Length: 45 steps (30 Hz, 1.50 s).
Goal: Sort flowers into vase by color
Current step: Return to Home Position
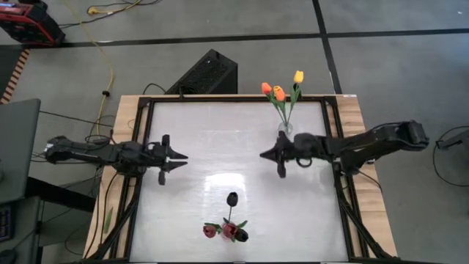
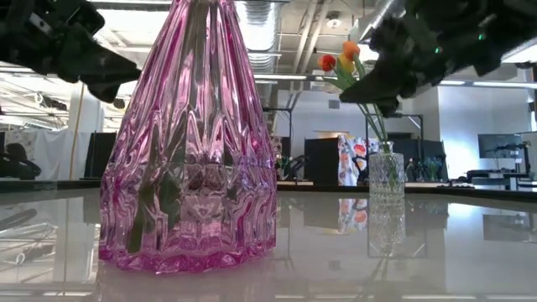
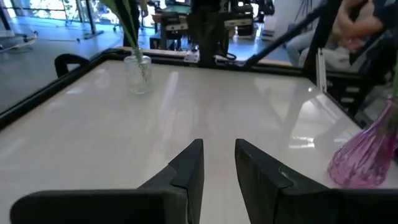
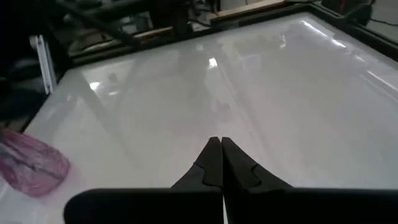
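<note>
Clear glass vase (image 1: 285,129), just beside the right arm on the worktop (image 1: 220,125), holds two orange tulips (image 1: 272,91) and a yellow tulip (image 1: 298,76). Pink ribbed vase (image 2: 189,143), at the opposite edge between the arms, holds dark red tulips (image 1: 220,232) and two near-black tulips (image 1: 232,198). No loose stems on the surface, so sorting looks done. Both arms hover mid-table facing each other, clear of both vases, which fits parking. Left gripper (image 3: 217,144) slightly spread, right gripper (image 4: 216,140) pressed together, both empty
</note>
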### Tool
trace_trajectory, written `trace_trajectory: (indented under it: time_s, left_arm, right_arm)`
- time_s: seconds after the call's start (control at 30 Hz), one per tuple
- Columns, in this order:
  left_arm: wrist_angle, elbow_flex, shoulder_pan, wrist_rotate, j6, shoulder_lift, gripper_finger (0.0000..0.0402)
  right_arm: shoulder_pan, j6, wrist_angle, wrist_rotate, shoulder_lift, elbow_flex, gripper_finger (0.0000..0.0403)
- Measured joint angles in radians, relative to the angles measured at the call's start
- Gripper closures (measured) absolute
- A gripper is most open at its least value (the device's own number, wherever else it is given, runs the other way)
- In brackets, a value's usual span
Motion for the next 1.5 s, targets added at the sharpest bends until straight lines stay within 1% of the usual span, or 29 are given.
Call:
trace_trajectory:
  time_s: [0.07,0.13,0.27,0.33,0.43,0.53,0.6,0.67,0.77,0.87,0.97,1.07,1.2,1.5]
  left_arm:
    - [-0.065,-0.003,0.007,0.002,-0.025,-0.068,0.0322]
    - [-0.148,-0.003,0.008,0.003,-0.044,-0.141,0.0322]
    - [-0.306,-0.004,0.008,-0.007,-0.084,-0.293,0.0322]
    - [-0.345,-0.004,0.008,-0.016,-0.096,-0.345,0.0322]
    - [-0.343,-0.006,0.009,-0.012,-0.085,-0.337,0.0322]
    - [-0.268,-0.028,0.008,-0.009,-0.06,-0.326,0.0322]
    - [-0.207,-0.063,0.008,-0.002,-0.058,-0.338,0.0322]
    - [-0.107,-0.106,0.008,0.028,-0.039,-0.339,0.0322]
    - [-0.044,-0.144,0.01,0.089,-0.005,-0.33,0.0322]
    - [-0.054,-0.142,0.01,0.123,0.036,-0.325,0.0322]
    - [-0.061,-0.139,0.01,0.108,0.054,-0.326,0.0322]
    - [-0.062,-0.139,0.01,0.104,0.06,-0.326,0.0322]
    - [-0.062,-0.138,0.01,0.104,0.06,-0.326,0.0322]
    - [-0.063,-0.138,0.01,0.101,0.101,-0.326,0.0322]
  right_arm:
    - [-0.062,0.011,0.04,-0.057,-0.01,-0.037,0.0387]
    - [-0.105,0.021,0.058,-0.061,-0.021,-0.06,0.0386]
    - [-0.14,0.017,0.079,-0.061,-0.067,-0.133,0.0382]
    - [-0.154,0.022,0.152,-0.062,-0.104,-0.19,0.0382]
    - [-0.175,0.028,0.304,-0.061,-0.166,-0.286,0.0383]
    - [-0.191,0.051,0.422,-0.06,-0.214,-0.371,0.0383]
    - [-0.194,0.068,0.485,-0.056,-0.229,-0.419,0.0383]
    - [-0.195,0.08,0.539,-0.054,-0.238,-0.459,0.0383]
    - [-0.194,0.086,0.57,-0.054,-0.238,-0.478,0.0383]
    - [-0.192,0.093,0.557,-0.054,-0.223,-0.478,0.0383]
    - [-0.184,0.087,0.53,-0.061,-0.209,-0.478,0.0383]
    - [-0.205,0.078,0.468,-0.094,-0.248,-0.479,0.0383]
    - [-0.259,0.084,0.354,-0.164,-0.361,-0.479,0.0383]
    - [-0.356,0.093,-0.052,-0.167,-0.683,-0.479,0.0382]
